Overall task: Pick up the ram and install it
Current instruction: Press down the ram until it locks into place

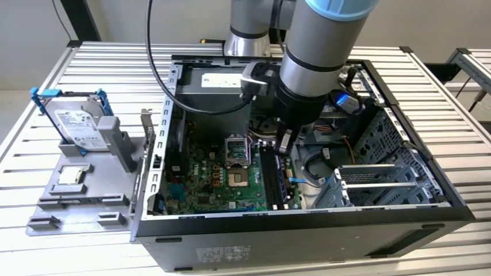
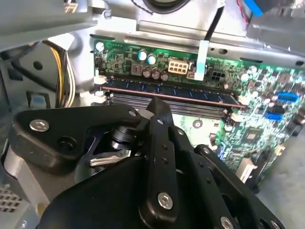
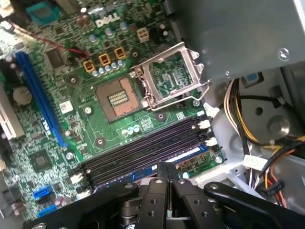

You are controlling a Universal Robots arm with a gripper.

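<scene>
Reaches down into the open computer case (image 1: 307,230) with the gripper (image 1: 284,146) low over the motherboard (image 1: 199,172). Holds the fingers (image 3: 161,183) pressed together, with nothing pinched between them, as seen in the first wrist view. Finds the ram (image 3: 183,159) directly below the fingertips, seated on edge in the memory slot nearest the gripper; cannot tell whether the tips touch its upper edge. In the second wrist view, shows the same ram (image 2: 167,91) just beyond the gripper (image 2: 155,102), running crosswise to the fingers along the full slot. Leaves the empty dark memory slots (image 3: 143,148) lying parallel just past the ram, on its side away from the gripper. Farther out from the gripper (image 3: 167,166), past those slots, has the processor socket (image 3: 119,98) bare with its metal lid (image 3: 169,78) flipped open. Well apart from the gripper, outside the case, keeps a grey tray (image 1: 84,195) carrying a hard drive (image 1: 77,123) upright in a blue frame and a small square processor chip (image 1: 71,175) lying flat.
</scene>
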